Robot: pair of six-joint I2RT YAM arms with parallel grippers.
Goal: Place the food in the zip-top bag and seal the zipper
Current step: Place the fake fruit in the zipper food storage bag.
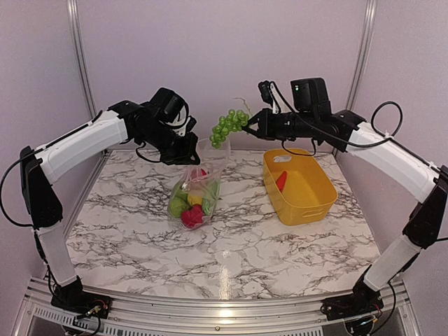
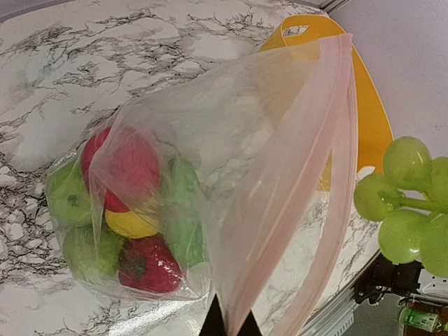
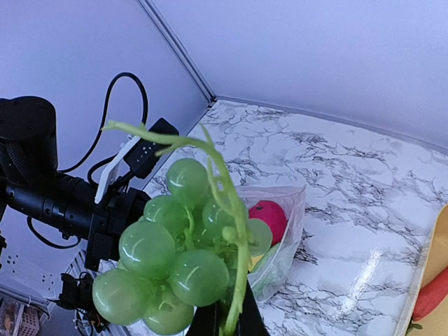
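Left claw: your left claw [image 2: 231, 323] is pinching the film of the zip-top bag [image 2: 245, 161] at its mouth edge. It lifts that end off the surface [image 1: 266, 245] while the bag's belly rests on it.
Right claw: your right claw [image 1: 250, 123] is closed on the stem of a green grape bunch [image 1: 229, 126], held in the air above and just to the right of the raised mouth.
Bag contents: red, green and yellow pieces [image 2: 133, 231] sit bunched at the bag's bottom.
Left to load: the grapes, plus a long red-orange piece [image 1: 281, 180] lying in the yellow basket [image 1: 311, 203], well apart from the bag.
Zipper: the pale pinkish zipper [image 2: 346, 133] runs along the mouth edge and is unsealed. I cannot tell whether one lip or both are in the pinch, and the opening looks narrow.
Risk, missed mouth: the bunch is wide and floppy. Lowered off-centre, I judge it would land on the outer film and roll onto the surface.
Risk, collapse: grapes pressing on a free lip could fold it inward and close the gap.
Risk, lost grip: the thin film may slide out of the left claw if the bunch drags on it.
Risk, snag: the loose stem could catch on the zipper as you let go.
Risk, seal: a stem poking out of the mouth would likely block the zipper later.
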